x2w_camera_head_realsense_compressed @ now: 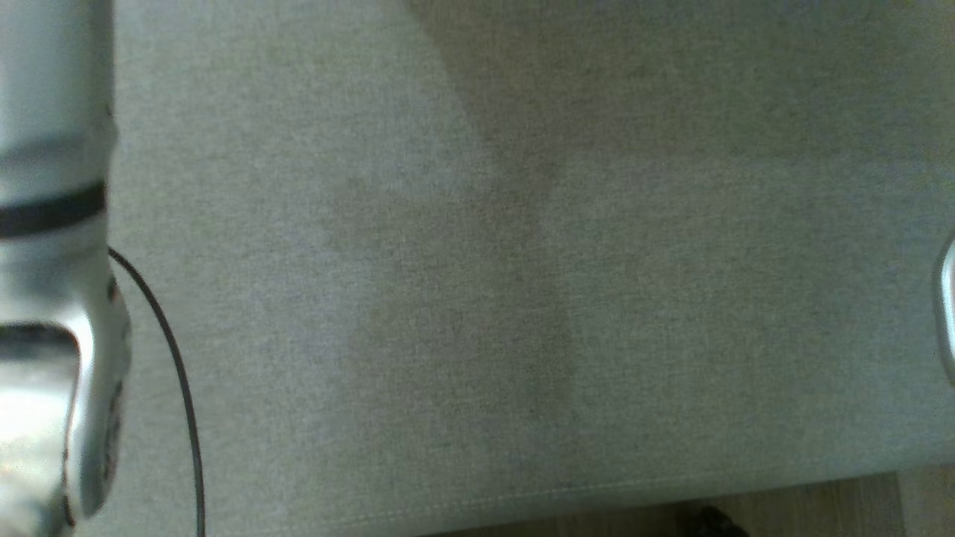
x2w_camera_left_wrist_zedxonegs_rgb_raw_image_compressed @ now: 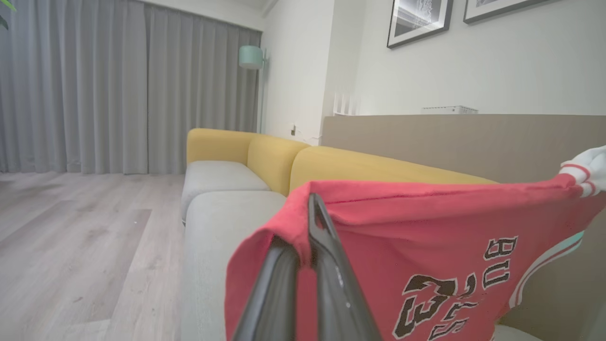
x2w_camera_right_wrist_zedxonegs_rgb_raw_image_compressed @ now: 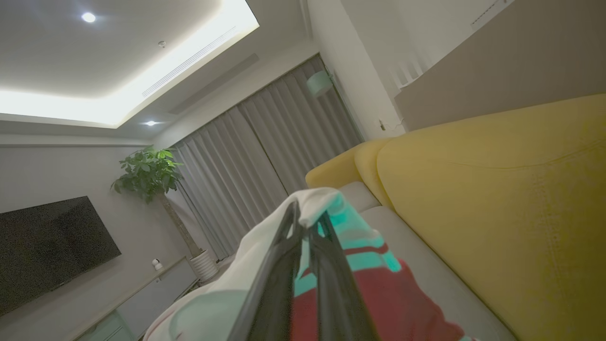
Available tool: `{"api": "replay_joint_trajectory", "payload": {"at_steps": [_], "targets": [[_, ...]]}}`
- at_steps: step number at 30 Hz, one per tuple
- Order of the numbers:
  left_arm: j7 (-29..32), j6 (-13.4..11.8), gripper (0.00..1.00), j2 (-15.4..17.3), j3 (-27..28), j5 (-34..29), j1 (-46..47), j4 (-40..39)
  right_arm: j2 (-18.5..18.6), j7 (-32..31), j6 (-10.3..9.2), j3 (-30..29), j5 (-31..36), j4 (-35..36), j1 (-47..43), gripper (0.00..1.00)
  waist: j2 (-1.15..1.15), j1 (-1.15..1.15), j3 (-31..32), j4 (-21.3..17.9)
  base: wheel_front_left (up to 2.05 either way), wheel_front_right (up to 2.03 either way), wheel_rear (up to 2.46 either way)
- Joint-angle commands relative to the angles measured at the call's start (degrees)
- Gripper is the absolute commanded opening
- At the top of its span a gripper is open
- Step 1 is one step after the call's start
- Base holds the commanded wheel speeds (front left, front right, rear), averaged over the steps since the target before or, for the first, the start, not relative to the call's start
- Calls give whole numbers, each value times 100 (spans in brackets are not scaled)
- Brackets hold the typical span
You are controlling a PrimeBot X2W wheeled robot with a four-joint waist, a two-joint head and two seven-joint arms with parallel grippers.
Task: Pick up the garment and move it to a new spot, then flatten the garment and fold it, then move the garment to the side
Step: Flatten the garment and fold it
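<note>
One red garment (x2w_camera_left_wrist_zedxonegs_rgb_raw_image_compressed: 426, 222) is held up over the grey sofa (x2w_camera_left_wrist_zedxonegs_rgb_raw_image_compressed: 222, 218), at the lower right of the left wrist view. Its edge is clamped by two end effectors: the left end effector (x2w_camera_left_wrist_zedxonegs_rgb_raw_image_compressed: 303, 241) and the right end effector (x2w_camera_right_wrist_zedxonegs_rgb_raw_image_compressed: 307, 227). Two yellow back cushions (x2w_camera_left_wrist_zedxonegs_rgb_raw_image_compressed: 369, 170) are counted behind.

Past the left fingers (x2w_camera_left_wrist_zedxonegs_rgb_raw_image_compressed: 331, 284) runs a sofa (x2w_camera_left_wrist_zedxonegs_rgb_raw_image_compressed: 222, 218) with grey seats and yellow backs. Left of them lies pale wood floor (x2w_camera_left_wrist_zedxonegs_rgb_raw_image_compressed: 85, 246), with grey curtains (x2w_camera_left_wrist_zedxonegs_rgb_raw_image_compressed: 118, 90) beyond. Above the right fingers (x2w_camera_right_wrist_zedxonegs_rgb_raw_image_compressed: 274, 293) glow ceiling lights (x2w_camera_right_wrist_zedxonegs_rgb_raw_image_compressed: 88, 17); to their left stand a potted plant (x2w_camera_right_wrist_zedxonegs_rgb_raw_image_compressed: 147, 170) and a dark television (x2w_camera_right_wrist_zedxonegs_rgb_raw_image_compressed: 47, 246).
</note>
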State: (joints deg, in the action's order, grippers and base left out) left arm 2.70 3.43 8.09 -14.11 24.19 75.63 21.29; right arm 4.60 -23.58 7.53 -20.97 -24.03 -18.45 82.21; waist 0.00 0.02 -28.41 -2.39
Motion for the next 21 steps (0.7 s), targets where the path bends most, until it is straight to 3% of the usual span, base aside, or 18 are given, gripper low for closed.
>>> {"api": "replay_joint_trajectory", "payload": {"at_steps": [1, 5, 11, 16, 21], "targets": [[-118, 40, 0, 180, 97, -72, 245, -49, -18, 70, -4, 127, -45, 127, 200, 0, 0, -2, -187, -41, 0, 0, 0], [-821, 168, 0, 123, -125, -262, 284, 877, 175, 201, -4, 643, -394, -164, -261, 0, 0, -2, -182, -110, 0, 0, 0], [-1301, 338, 0, 75, -619, -220, -948, 1807, 713, 271, -4, 1234, -1095, -153, -2368, 0, 0, -2, 203, -102, 0, 0, 0], [-1473, 384, 0, 60, -947, -12, -2283, 1770, 945, 218, -4, 1453, -1632, 408, -4349, 0, 0, -2, 484, -91, 0, 0, 0], [-1527, 396, 0, 141, -1163, 291, -3798, 1140, 996, 288, -4, 1347, -1733, 1107, -6084, 0, 0, -2, 1092, -44, 0, 0, 0]]}}
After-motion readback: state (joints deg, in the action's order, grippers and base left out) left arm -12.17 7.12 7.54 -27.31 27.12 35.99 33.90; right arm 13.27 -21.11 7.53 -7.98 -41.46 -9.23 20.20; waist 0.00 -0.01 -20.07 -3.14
